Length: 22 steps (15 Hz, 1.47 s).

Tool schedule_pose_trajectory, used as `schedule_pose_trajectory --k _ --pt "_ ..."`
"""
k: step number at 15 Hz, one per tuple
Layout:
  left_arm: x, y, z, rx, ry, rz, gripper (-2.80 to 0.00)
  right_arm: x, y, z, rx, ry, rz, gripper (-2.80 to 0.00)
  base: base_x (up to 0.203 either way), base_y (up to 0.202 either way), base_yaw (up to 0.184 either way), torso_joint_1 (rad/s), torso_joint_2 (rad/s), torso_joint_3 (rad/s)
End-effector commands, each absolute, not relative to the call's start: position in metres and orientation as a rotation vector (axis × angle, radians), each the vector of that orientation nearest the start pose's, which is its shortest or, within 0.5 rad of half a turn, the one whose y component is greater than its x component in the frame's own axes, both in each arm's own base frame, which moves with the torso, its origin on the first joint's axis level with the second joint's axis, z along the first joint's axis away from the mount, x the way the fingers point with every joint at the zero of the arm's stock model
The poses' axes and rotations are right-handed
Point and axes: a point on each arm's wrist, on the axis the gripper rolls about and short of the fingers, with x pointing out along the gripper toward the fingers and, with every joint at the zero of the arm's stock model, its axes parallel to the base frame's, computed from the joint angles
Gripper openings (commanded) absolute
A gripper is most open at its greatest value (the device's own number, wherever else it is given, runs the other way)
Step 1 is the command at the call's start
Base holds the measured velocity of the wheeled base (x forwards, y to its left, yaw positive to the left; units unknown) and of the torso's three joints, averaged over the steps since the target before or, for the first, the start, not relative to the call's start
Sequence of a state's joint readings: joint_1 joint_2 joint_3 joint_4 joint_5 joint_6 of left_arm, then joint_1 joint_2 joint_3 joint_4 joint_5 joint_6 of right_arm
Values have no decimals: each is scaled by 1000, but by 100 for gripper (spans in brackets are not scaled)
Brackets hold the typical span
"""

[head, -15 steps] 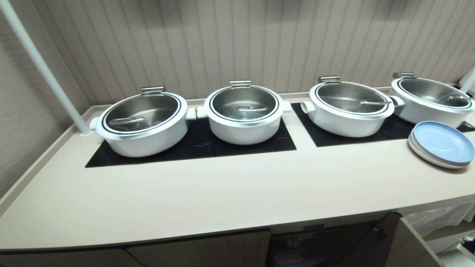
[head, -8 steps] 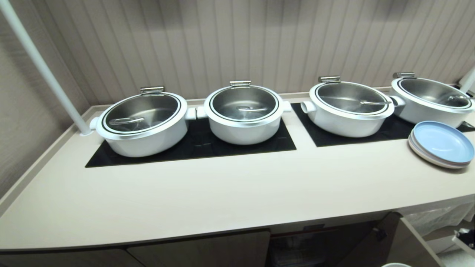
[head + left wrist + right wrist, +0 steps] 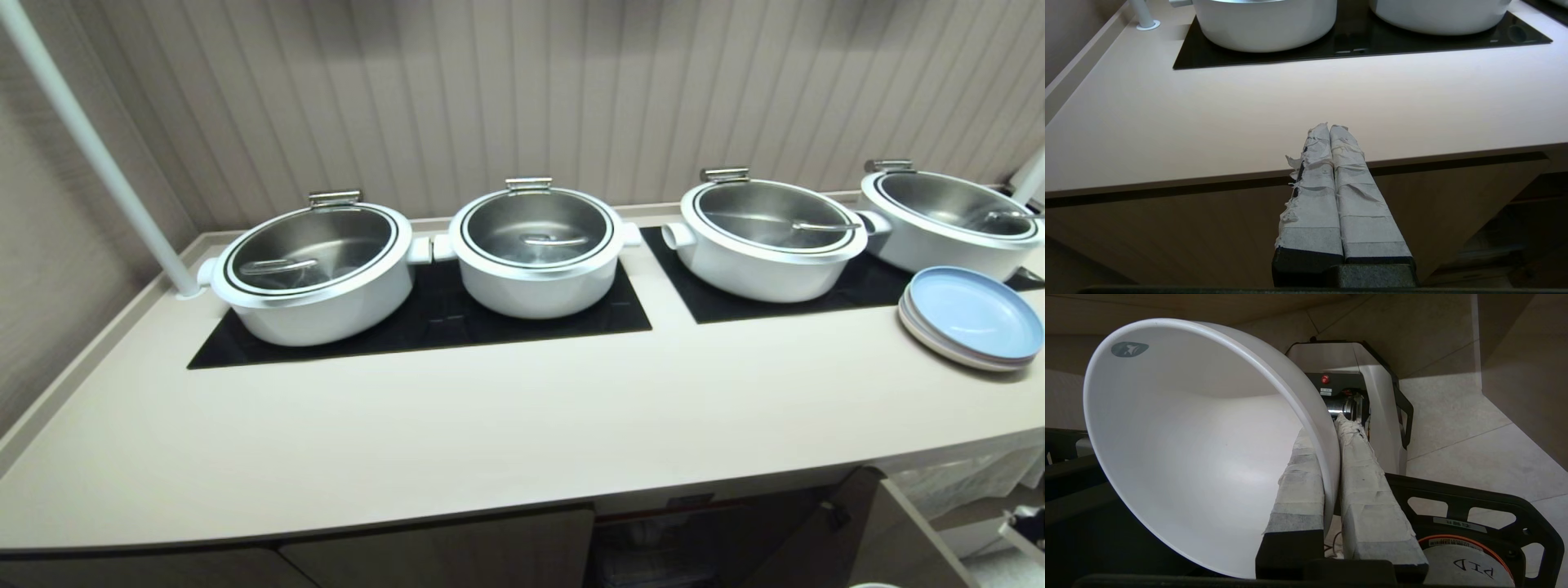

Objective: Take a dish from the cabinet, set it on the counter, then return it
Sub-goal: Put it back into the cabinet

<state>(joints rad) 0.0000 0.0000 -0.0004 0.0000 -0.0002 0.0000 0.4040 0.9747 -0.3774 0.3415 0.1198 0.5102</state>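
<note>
One dish (image 3: 1180, 457), a plain white bowl, is clamped by its rim in the right tool (image 3: 1331, 433): one taped finger lies inside the wall, the other outside, closed hard on the thin edge. The bowl stands tilted on its side, its body at about 9 o'clock of the fingers in the right wrist view, with floor tiles and the robot's base behind it, so it is out of the cabinet (image 3: 441, 547) and below the table (image 3: 490, 441). Judged step: carrying the dish up to the table. The next move calls for raising it clear of the thick table edge and levelling it before release. The left tool (image 3: 1329, 130) is parked before the table edge, fingers pressed together and holding nothing.
</note>
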Motion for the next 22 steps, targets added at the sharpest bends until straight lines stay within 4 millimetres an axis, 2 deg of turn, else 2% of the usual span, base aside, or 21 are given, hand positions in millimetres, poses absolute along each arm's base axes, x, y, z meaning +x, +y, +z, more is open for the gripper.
schedule_pose_trajectory --k 1,7,22 --pt "-23 0 75 0 0 0 -280 71 33 130 330 1033 235 -280 0 0 0 0 0 0" --pt "-23 0 75 0 0 0 -280 64 31 129 317 1060 231 -280 0 0 0 -16 22 17" --pt "-23 0 76 0 -1 0 -280 64 31 127 312 1073 233 -280 0 0 0 -54 124 64"
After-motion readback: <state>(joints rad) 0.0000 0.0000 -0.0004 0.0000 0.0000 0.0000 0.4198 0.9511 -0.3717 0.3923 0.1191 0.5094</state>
